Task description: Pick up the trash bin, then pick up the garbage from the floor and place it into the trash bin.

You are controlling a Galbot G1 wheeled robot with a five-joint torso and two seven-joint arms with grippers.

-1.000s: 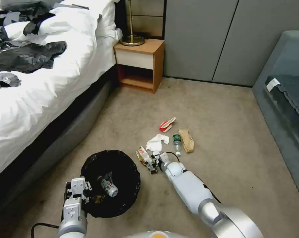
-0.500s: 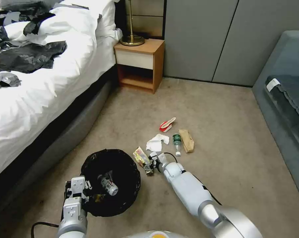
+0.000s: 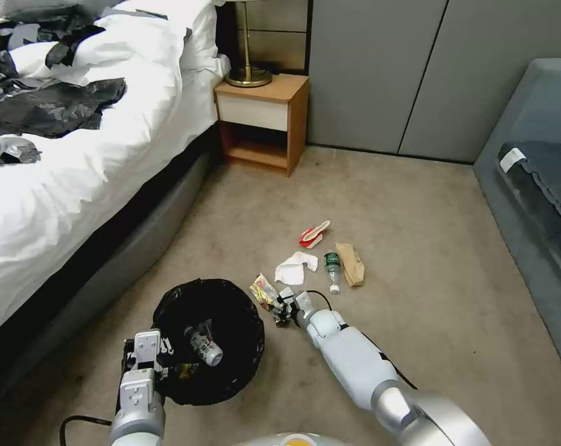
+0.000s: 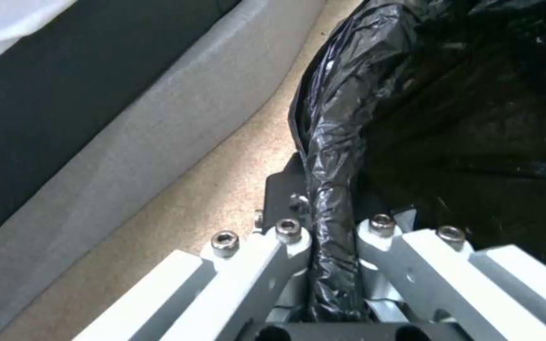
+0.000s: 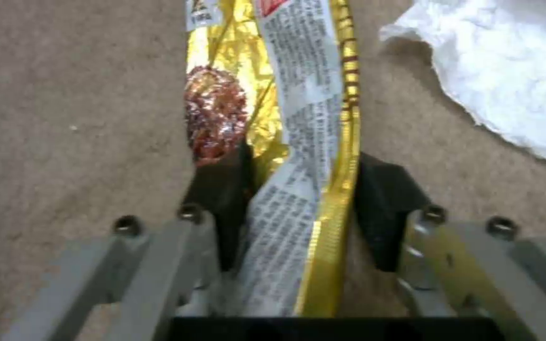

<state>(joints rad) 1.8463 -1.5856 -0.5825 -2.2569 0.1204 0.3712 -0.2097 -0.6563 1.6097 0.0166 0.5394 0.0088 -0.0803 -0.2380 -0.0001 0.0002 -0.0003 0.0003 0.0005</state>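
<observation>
On the carpet beside the trash bin [image 3: 209,341], the yellow snack wrapper [image 5: 298,156] sits between the right gripper [image 3: 279,311] pads, not yet pinched. Left gripper [image 4: 333,227] clamps the bin's bag-covered rim.

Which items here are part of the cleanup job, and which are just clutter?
Job:
- trash bin, rim clamped by left end effector
- yellow snack wrapper, between the right end effector pads
- white tissue
- bottle
- brown paper bag
- red-and-white packet

Clutter:
- black plastic sheets on bed
- nightstand
- lamp
</observation>
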